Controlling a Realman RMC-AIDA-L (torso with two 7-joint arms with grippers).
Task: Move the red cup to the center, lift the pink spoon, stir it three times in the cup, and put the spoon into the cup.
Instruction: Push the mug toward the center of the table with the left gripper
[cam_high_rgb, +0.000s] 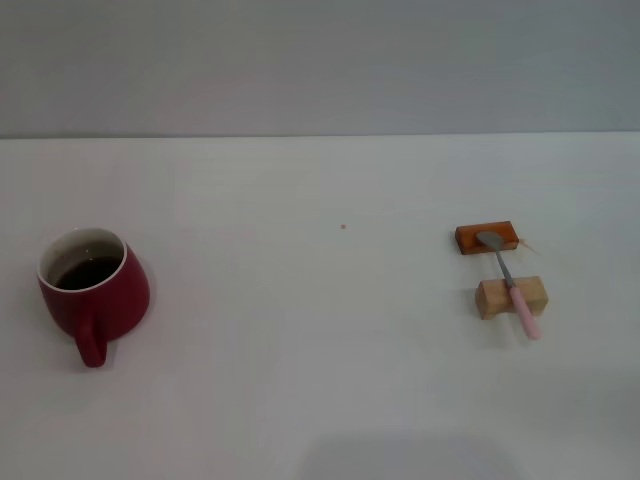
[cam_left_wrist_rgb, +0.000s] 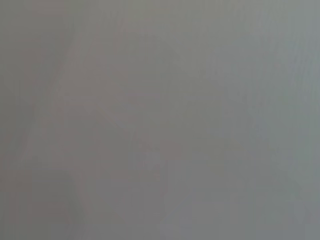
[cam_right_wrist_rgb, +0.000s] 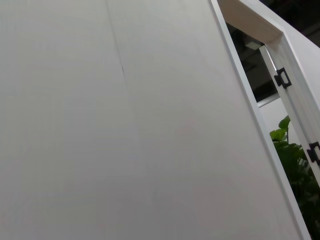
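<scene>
Neither claw appeared in any view: the head view held no arm, the left wrist view showed only a blank grey field, and the right wrist view showed a pale wall panel, a window frame and green leaves, so whether either claw was open or closed could not be told, nor could any gap between a claw and the task's things be judged. Red cup (cam_high_rgb: 93, 290): stood upright at about 9 o'clock on the white bench (cam_high_rgb: 330, 390), dark liquid inside, handle toward 6 o'clock. Pink spoon (cam_high_rgb: 510, 284): lay at about 3 o'clock, well apart from the cup, its metal bowl on an orange-brown block (cam_high_rgb: 487, 238), its handle across a tan block (cam_high_rgb: 511, 297). Step in hand, by judgement: the first, cup not yet centred. The next move called for the left arm to reach the cup, grip it without spilling, and bring it to the middle.
</scene>
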